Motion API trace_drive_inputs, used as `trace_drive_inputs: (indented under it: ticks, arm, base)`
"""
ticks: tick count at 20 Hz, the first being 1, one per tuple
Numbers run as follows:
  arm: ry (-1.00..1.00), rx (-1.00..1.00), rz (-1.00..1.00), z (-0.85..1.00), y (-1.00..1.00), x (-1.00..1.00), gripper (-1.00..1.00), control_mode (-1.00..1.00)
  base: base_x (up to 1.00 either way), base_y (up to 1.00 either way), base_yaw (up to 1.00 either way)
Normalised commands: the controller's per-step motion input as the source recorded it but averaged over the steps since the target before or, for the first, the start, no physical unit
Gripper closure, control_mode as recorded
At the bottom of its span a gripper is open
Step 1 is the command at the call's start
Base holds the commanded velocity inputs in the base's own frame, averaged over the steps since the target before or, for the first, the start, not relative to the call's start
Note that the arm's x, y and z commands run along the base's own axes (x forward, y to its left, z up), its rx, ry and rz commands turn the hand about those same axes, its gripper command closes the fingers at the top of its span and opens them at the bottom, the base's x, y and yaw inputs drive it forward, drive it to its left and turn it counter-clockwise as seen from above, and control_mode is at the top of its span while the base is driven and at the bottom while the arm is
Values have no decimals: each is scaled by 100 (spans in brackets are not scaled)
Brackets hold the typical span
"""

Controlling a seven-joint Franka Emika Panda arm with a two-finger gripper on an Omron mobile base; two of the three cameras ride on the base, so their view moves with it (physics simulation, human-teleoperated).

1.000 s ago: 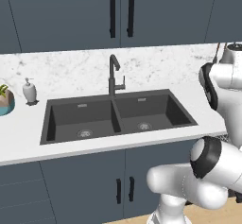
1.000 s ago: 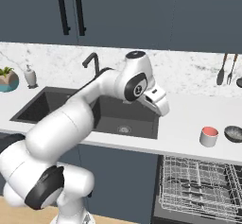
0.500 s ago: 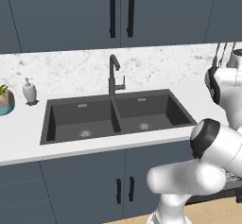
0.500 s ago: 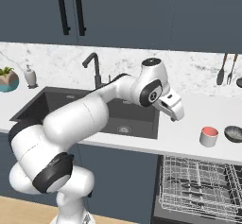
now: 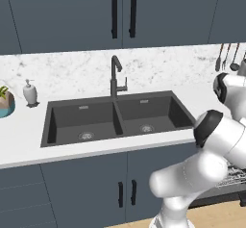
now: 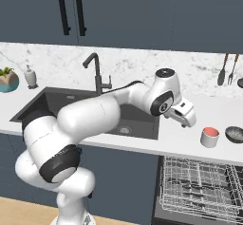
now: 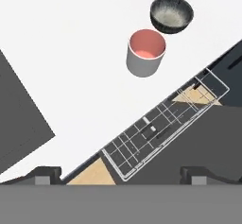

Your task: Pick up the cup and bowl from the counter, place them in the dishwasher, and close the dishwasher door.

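The cup (image 6: pixel 210 136) is sitting upright on the counter (image 6: pixel 190 141), to the right of the sink, red inside and pale outside, and nothing is touching it. Sweeping from the left in the right base view: a teal pot with a plant (image 6: pixel 8 79) at the far left of the marble, a small soap dispenser (image 6: pixel 31 77) just beside it, then the dark double sink (image 6: pixel 66 106) with its black faucet (image 6: pixel 96 72) rising behind the basins. Next comes the arm, arching over the sink's right end, and the gripper (image 6: pixel 186 117) hangs above the counter, near the cup but apart from it, up and to its left. Its jaws stand wide apart with nothing between them; in the hand view the two dark fingertips (image 7: pixel 45 173) sit at the bottom corners, far from each other. Just right of the cup is the bowl (image 6: pixel 234 134), dark with a speckled grey inside, close by but not touching; the hand view shows the pair together, cup (image 7: pixel 146 52) nearer, bowl (image 7: pixel 171 13) beyond it. On the wall behind hang a few utensils (image 6: pixel 227 69). Below the counter edge the dishwasher (image 6: pixel 201 191) is open, its grey wire rack (image 6: pixel 199 183) pulled out under the spot where the cup and bowl stand. From the left base view the arm crowds the right side, and the sink (image 5: pixel 115 118) and faucet (image 5: pixel 116 75) fill the middle of the counter.
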Motion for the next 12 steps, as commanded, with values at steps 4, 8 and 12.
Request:
trace_drive_inputs:
  ticks: [4, 8, 12]
  arm:
    - [0, 0, 15, -30, -29, 22, -100, -100]
    - [0, 0, 14, -21, -32, 39, -100, -100]
    - [1, 0, 12, -14, -34, 48, -100, -100]
  base:
    - [0, 0, 0]
    - [0, 0, 0]
    - [0, 0, 0]
